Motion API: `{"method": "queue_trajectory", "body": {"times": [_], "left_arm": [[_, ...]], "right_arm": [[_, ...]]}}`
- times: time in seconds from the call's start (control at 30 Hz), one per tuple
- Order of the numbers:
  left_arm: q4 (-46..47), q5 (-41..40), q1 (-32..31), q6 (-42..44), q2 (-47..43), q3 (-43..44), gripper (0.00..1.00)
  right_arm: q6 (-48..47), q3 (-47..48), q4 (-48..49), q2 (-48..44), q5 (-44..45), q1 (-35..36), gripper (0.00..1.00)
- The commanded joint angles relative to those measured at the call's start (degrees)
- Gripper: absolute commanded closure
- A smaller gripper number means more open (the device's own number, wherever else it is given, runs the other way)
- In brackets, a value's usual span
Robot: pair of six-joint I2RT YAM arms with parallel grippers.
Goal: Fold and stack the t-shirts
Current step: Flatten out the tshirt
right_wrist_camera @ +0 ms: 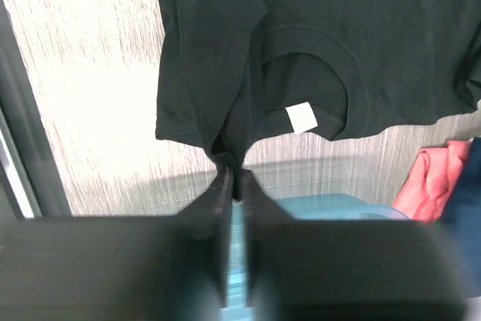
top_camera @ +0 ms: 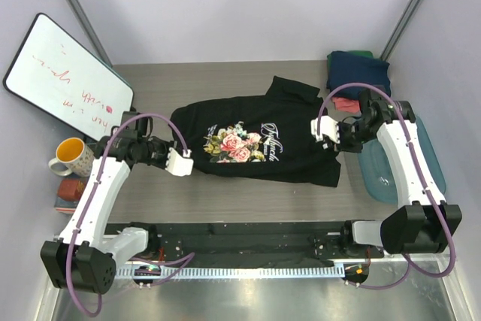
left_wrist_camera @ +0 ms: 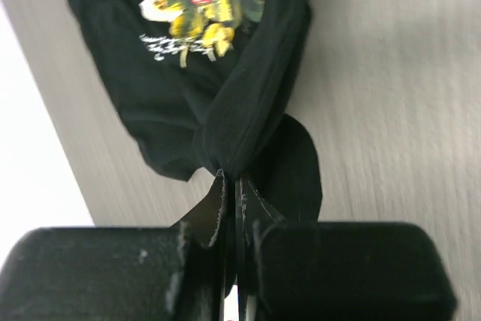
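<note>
The black t-shirt (top_camera: 255, 137) with the pink rose print and white lettering lies spread across the middle of the table. My left gripper (top_camera: 181, 162) is shut on its left edge; the left wrist view shows the black cloth (left_wrist_camera: 248, 110) bunched between the jaws (left_wrist_camera: 233, 182). My right gripper (top_camera: 325, 131) is shut on the shirt's right end near the collar; the right wrist view shows the collar with a white tag (right_wrist_camera: 302, 118) above the gripper (right_wrist_camera: 233, 174). The navy (top_camera: 359, 71), green (top_camera: 361, 54) and coral-red (top_camera: 346, 104) t-shirts lie piled at the back right.
The translucent blue plastic tub (top_camera: 421, 163) sits at the right under the right arm, also in the right wrist view (right_wrist_camera: 331, 204). A whiteboard (top_camera: 64, 80) leans at the back left. A yellow mug (top_camera: 71, 157) and a small red box (top_camera: 71, 189) stand at the left edge.
</note>
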Motion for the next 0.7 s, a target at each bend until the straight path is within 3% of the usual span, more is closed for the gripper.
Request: {"method": "queue_trajectory", "body": {"times": [0.0, 0.1, 0.13, 0.2, 0.27, 0.37, 0.43, 0.47, 0.5, 0.53, 0.57, 0.6, 0.67], "left_arm": [[-12.36, 1.98, 0.15, 7.25, 0.59, 3.89, 1.00], [-19.39, 0.48, 0.24, 13.39, 2.08, 5.90, 0.69], [-20.21, 0.31, 0.15, 14.63, 2.70, 6.61, 0.56], [-19.70, 0.83, 0.15, 14.12, 3.14, 8.10, 0.53], [-13.57, 1.27, 0.33, 10.88, 3.05, 8.46, 0.53], [3.90, 0.66, 1.20, 4.04, 3.49, 6.63, 0.50], [17.07, -1.35, 1.47, -2.81, 4.89, 3.73, 0.52], [28.62, -2.67, 1.47, -8.42, 5.94, 2.76, 0.56], [31.52, -5.99, 1.47, -9.34, 9.52, 1.79, 0.64], [33.11, -7.24, 1.56, -9.96, 11.65, 2.13, 0.81], [33.04, -8.38, 1.47, -10.05, 13.84, 3.79, 0.93], [33.39, -10.40, 1.47, -11.01, 18.56, 4.59, 1.00], [33.66, -11.99, 1.38, -12.16, 22.98, 7.22, 1.00]], "right_arm": [[-2.95, 1.13, -10.59, -1.44, -1.45, 0.47, 0.50], [-5.59, -1.15, -10.59, -3.28, -1.28, 0.47, 0.19], [-7.08, -1.51, -10.50, -3.38, -1.28, 0.47, 0.17], [-7.88, -1.25, -9.71, -2.59, -2.32, 0.47, 0.12], [-1.94, -0.11, -4.99, -1.80, -3.29, 0.47, 0.12], [8.59, 0.34, 7.22, 1.01, -3.48, 0.47, 0.16], [15.55, -0.36, 18.99, 3.55, -3.47, 0.47, 0.27], [20.71, -1.50, 22.78, 4.70, -3.30, 0.47, 0.33], [23.46, -2.03, 30.38, 6.01, -2.86, 0.47, 0.53], [25.58, -1.86, 32.90, 9.86, -3.12, 0.47, 0.66], [29.86, -0.47, 35.18, 12.16, -2.95, 0.47, 0.92], [32.60, 0.68, 39.82, 14.96, -2.25, 0.47, 0.99], [37.27, 6.19, 41.70, 23.28, -1.72, 0.47, 0.99]]}}
